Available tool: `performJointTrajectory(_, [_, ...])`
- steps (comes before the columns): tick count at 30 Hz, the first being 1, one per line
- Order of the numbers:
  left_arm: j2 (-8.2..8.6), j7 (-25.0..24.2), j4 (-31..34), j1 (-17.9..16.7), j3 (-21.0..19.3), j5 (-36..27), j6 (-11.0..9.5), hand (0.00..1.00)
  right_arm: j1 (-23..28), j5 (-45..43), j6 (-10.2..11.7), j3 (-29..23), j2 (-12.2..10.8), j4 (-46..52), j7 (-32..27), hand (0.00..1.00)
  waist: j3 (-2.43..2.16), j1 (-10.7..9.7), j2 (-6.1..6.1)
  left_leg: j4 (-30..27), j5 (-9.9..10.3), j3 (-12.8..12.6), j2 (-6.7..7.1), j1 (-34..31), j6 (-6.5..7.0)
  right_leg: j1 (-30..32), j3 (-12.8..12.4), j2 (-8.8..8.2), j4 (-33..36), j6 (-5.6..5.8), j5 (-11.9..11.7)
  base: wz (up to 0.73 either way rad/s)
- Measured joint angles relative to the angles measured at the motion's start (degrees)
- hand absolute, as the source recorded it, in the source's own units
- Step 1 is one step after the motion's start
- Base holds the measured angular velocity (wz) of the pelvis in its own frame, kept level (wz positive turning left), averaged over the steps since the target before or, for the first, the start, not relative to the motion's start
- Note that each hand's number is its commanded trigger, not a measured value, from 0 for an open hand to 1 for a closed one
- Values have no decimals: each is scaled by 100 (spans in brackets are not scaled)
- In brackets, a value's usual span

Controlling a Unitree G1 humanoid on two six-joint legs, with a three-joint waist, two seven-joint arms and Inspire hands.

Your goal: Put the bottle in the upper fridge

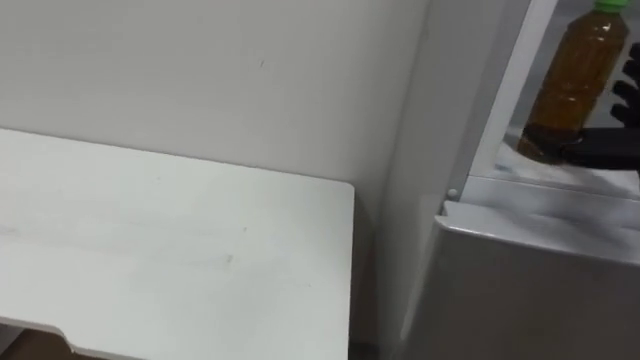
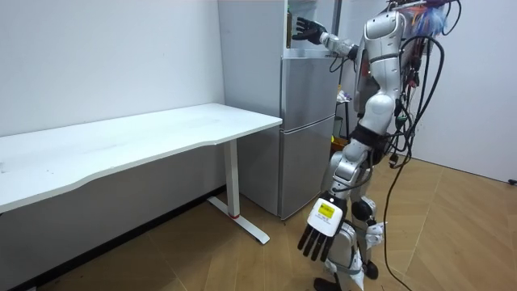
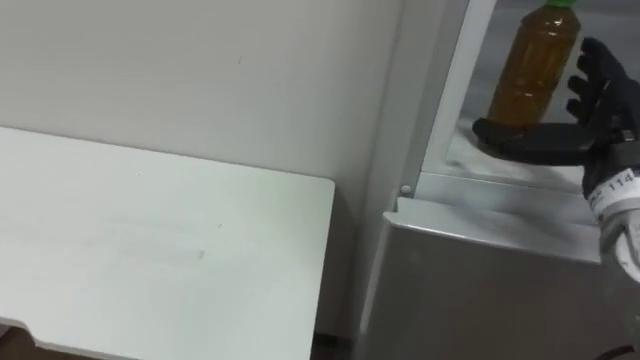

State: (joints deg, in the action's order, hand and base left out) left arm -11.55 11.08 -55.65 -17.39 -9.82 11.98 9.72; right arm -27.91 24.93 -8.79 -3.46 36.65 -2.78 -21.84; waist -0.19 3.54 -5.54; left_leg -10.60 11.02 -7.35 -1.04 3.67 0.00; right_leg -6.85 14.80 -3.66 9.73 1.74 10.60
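Observation:
A bottle (image 3: 533, 70) of amber drink with a green cap stands upright on the shelf of the open upper fridge compartment (image 3: 470, 160); it also shows as the bottle (image 1: 577, 80) in the left eye view. My right hand (image 3: 598, 132) is open inside the compartment. Its thumb (image 3: 520, 138) lies across the front of the bottle's base, and its fingers are spread to the right, off the bottle. In the room view I stand before the silver fridge (image 2: 307, 121) with the right hand (image 2: 305, 30) raised to its top. My left hand (image 2: 321, 234) hangs open by my leg.
The shut lower fridge door (image 3: 500, 290) is right below the shelf. A white table (image 1: 150, 250) stands left of the fridge against the pale wall, with a narrow gap between them. Wooden floor lies behind me.

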Motion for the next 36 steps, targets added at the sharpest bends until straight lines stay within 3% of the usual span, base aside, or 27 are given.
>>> performJointTrajectory(5, [79,4,-165,-36,20,-4,-69,0,315,-279,171,-24,-217,659,-329,0,-38,-34,79,42,-6,-52,-25,35,-10,5,-70,27,12,-16,-10,-8])
performJointTrajectory(13, [119,10,-251,-57,178,-114,-141,0,1121,-266,414,-63,-306,1593,-444,0,-17,-37,24,88,-7,-62,-31,77,-12,-24,-110,32,12,-36,-22,0])
performJointTrajectory(16, [153,10,-302,-36,181,-113,-158,0,1146,-257,430,-97,-330,1761,-435,0,0,-45,52,90,-6,-91,-33,79,-12,1,-196,39,12,-40,-25,-9])
performJointTrajectory(25, [232,4,-385,-101,210,-110,-281,0,1412,-199,798,-332,-958,2442,-356,0,-3,-174,103,106,-6,-195,-39,98,-13,53,-236,51,3,-46,-28,-4])
performJointTrajectory(29, [244,4,-415,-118,211,-125,-391,0,1764,423,893,-344,-1051,2708,-77,0,-25,-153,153,117,-6,-277,-50,113,-13,85,-354,59,3,-46,-28,-9])
performJointTrajectory(32, [250,3,-475,-94,211,-119,-402,0,1808,1595,897,-434,-1237,2720,249,0,-2,-206,199,120,-4,-290,-58,102,-16,101,-359,64,4,-56,-35,-6])
performJointTrajectory(36, [299,2,-571,-115,209,-123,-544,0,2126,3034,1013,-478,-1447,2985,680,0,-9,-181,279,117,2,-329,-74,105,-25,102,-372,79,9,-71,-45,-4])
